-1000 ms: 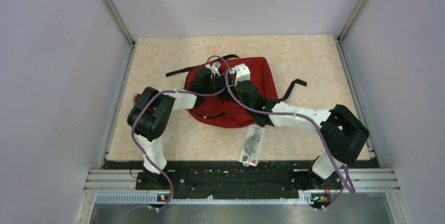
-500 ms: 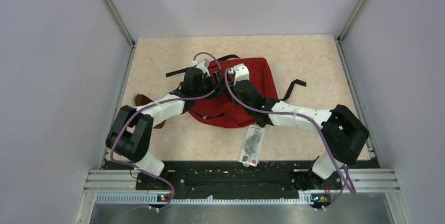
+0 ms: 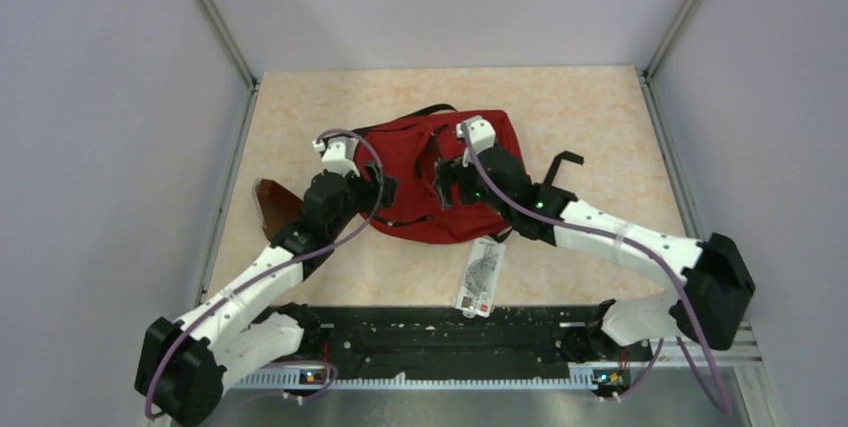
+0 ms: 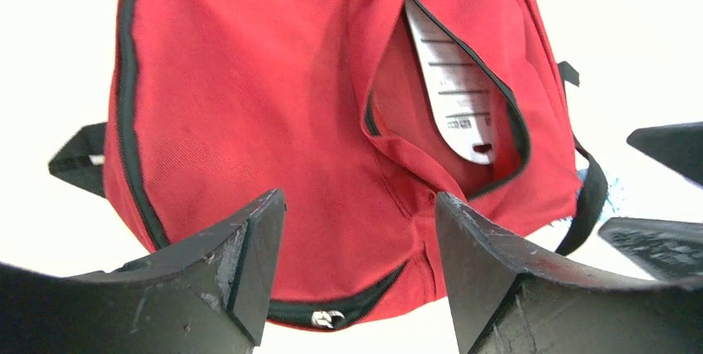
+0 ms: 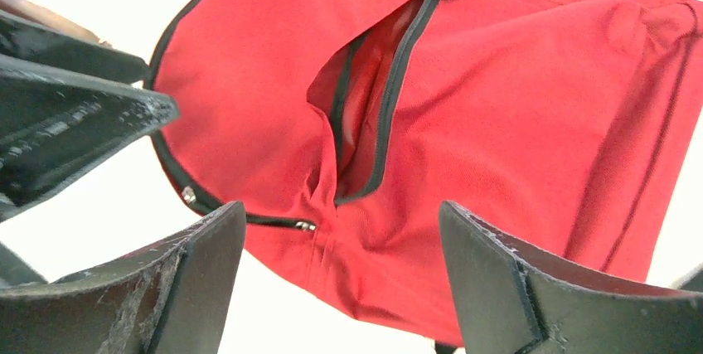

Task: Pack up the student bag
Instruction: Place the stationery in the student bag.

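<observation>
The red student bag lies flat mid-table, its black-zippered front pocket gaping. In the left wrist view a white printed card shows inside that pocket of the bag. My left gripper is open at the bag's left edge, holding nothing, with the fabric beyond its fingertips. My right gripper is open above the bag's middle, also holding nothing. Each wrist view catches the other gripper's fingers at its border.
A small brown triangular pouch lies on the table left of the bag, beside my left arm. A flat white packet with a red end rests near the front edge. Black strap ends trail right of the bag.
Both grippers have opened and let go of the bag. My left arm has drawn back to the left and nearer, uncovering the brown pouch. My right gripper has lifted back slightly.
</observation>
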`<action>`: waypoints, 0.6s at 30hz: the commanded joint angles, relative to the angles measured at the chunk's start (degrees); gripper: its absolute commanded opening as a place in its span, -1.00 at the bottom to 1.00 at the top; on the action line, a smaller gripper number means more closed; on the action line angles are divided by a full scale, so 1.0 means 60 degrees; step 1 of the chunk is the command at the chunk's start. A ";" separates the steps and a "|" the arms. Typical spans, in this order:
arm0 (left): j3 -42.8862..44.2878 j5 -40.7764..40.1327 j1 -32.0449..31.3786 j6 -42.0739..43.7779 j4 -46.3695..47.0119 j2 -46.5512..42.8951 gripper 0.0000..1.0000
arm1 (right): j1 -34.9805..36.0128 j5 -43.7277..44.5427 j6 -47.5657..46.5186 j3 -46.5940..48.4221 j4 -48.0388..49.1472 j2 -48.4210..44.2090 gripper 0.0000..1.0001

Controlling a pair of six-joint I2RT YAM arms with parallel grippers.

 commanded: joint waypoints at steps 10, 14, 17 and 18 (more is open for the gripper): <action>-0.2295 -0.0309 -0.3296 -0.2913 0.0523 -0.1234 0.43 | 0.0028 0.0225 0.4632 -0.3023 -0.4329 -0.4688 0.68; -0.2724 -0.0280 -0.4005 -0.3753 0.1542 -0.0944 0.44 | 0.0033 -0.1055 0.6594 -0.4641 -0.4066 -0.6397 0.61; -0.2714 -0.0367 -0.4486 -0.3881 0.1884 -0.0446 0.45 | 0.0122 -0.1605 0.8057 -0.5719 -0.3814 -0.7244 0.54; -0.2727 -0.0426 -0.4561 -0.4016 0.1980 -0.0264 0.45 | 0.0180 -0.1783 0.8413 -0.6108 -0.3732 -0.7410 0.51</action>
